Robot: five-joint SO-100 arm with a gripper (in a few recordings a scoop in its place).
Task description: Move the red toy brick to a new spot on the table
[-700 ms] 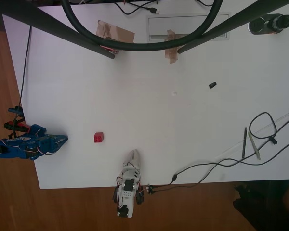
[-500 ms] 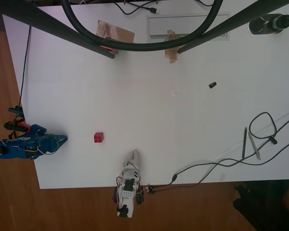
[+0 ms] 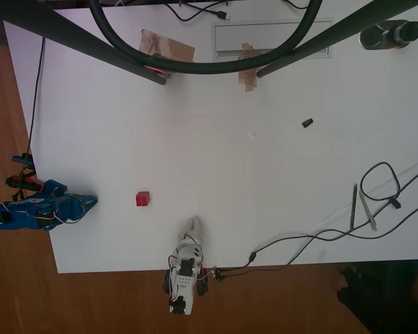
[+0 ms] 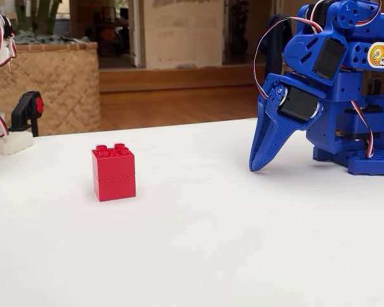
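The red toy brick point(image 3: 142, 199) point(image 4: 114, 173) stands upright on the white table point(image 3: 265, 174) point(image 4: 211, 256), studs up, touching nothing. My blue gripper point(image 3: 94, 201) point(image 4: 255, 167) sits folded low at the table's left edge in the overhead view. Its tips point toward the brick from a short gap away, and in the fixed view it is to the right of the brick. The jaws look pressed together with nothing between them.
A white arm point(image 3: 187, 257) lies folded at the table's lower edge. A small black cap-like piece point(image 3: 307, 123) sits right of centre. Cables point(image 3: 376, 202), two pens point(image 3: 359, 207) and brown tape patches point(image 3: 166, 47) lie toward the right and top.
The blue arm has stayed still at the table edge; the brick has stayed where it was.
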